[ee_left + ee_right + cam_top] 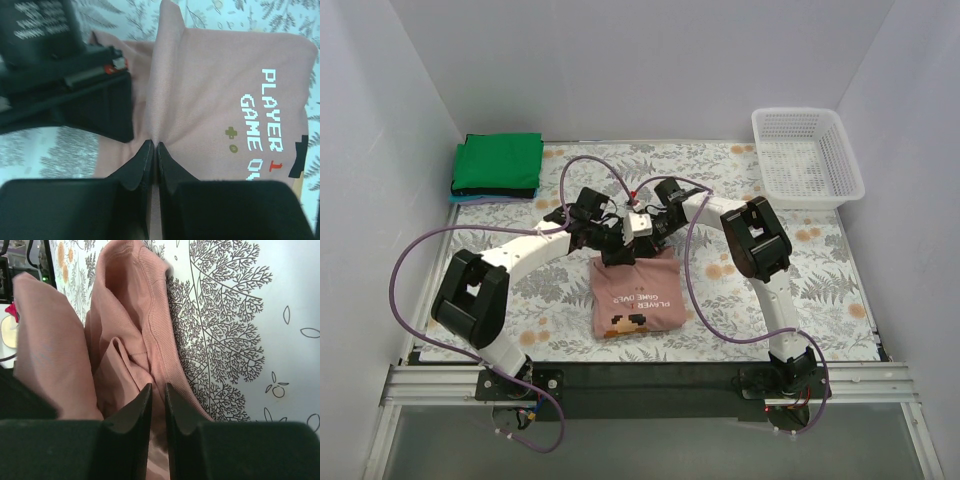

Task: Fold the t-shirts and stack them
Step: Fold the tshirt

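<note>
now left gripper point(152, 145) and right gripper point(158, 387) pinch the pink t-shirt point(632, 296), far from basket point(805, 165).

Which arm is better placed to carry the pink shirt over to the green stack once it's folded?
Probably left. The green stack sits in the far-left corner, on that arm's side, and the left gripper pinches the pink shirt. The right arm would have to cross over.

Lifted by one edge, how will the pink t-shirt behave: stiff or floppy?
Probably floppy: the pink t-shirt bunches into a soft ridge where the left gripper pinches it. Likely light: thin cloth creases loosely by the right gripper. Unheld layers would likely sag and unfold.
</note>
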Tool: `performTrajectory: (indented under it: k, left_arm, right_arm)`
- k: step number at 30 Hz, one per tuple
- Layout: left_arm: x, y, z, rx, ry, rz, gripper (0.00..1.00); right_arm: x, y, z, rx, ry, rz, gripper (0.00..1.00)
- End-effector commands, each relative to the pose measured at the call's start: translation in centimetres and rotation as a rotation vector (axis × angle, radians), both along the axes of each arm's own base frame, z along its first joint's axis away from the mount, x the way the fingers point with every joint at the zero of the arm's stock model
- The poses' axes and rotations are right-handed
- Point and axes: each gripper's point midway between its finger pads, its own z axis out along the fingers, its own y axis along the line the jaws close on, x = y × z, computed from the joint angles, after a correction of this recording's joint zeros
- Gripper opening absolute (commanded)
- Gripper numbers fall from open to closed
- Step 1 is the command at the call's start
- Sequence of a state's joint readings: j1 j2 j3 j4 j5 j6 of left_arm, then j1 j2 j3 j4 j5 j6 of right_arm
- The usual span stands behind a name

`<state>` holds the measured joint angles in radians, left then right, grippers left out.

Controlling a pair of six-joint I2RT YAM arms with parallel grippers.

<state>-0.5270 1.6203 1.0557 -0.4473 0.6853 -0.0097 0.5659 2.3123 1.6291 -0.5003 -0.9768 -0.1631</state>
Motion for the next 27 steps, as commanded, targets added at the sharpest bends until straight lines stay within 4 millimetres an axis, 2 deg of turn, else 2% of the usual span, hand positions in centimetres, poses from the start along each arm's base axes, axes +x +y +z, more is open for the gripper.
performTrajectory:
  k: [1,5,8,11,12,15,16,20,22,27]
  left_arm:
    - [3.5,-0.7,3.1,-0.034,-0.179,-0.008,0.0]
    - [5.9,-0.3,2.1,-0.024,-0.207,0.019,0.0]
    - [6.0,0.0,1.1,-0.006,-0.203,0.013,0.0]
    - [5.8,0.4,0.0,0.011,-0.2,0.021,0.0]
    - [5.8,0.5,0.3,0.005,-0.205,0.025,0.0]
    - [5.3,0.4,0.6,-0.012,-0.19,0.029,0.0]
    - [5.2,0.2,1.0,-0.026,-0.185,0.028,0.0]
    - [5.1,0.1,2.0,-0.044,-0.187,0.035,0.0]
    - [5.1,0.1,2.2,-0.046,-0.19,0.033,0.0]
    - [5.2,0.3,2.4,-0.039,-0.194,0.044,0.0]
  right_arm:
    - [-0.5,-0.3,-1.1,-0.027,-0.007,0.005,0.23]
    - [-0.7,-0.4,-1.1,-0.027,-0.007,0.008,0.23]
    - [-0.4,-0.5,-0.6,-0.028,-0.024,0.003,0.23]
    - [1.0,-0.3,0.3,-0.039,-0.086,-0.015,0.24]
    - [1.9,-0.3,0.7,-0.051,-0.12,-0.028,0.24]
    - [3.5,-0.2,2.4,-0.048,-0.186,-0.044,0.26]
    - [4.2,0.1,3.9,-0.03,-0.212,-0.046,0.27]
    - [5.2,0.9,6.9,0.02,-0.253,-0.055,0.27]
    - [5.3,1.0,7.0,0.027,-0.246,-0.056,0.27]
    - [4.2,0.6,2.4,-0.029,-0.163,-0.042,0.25]
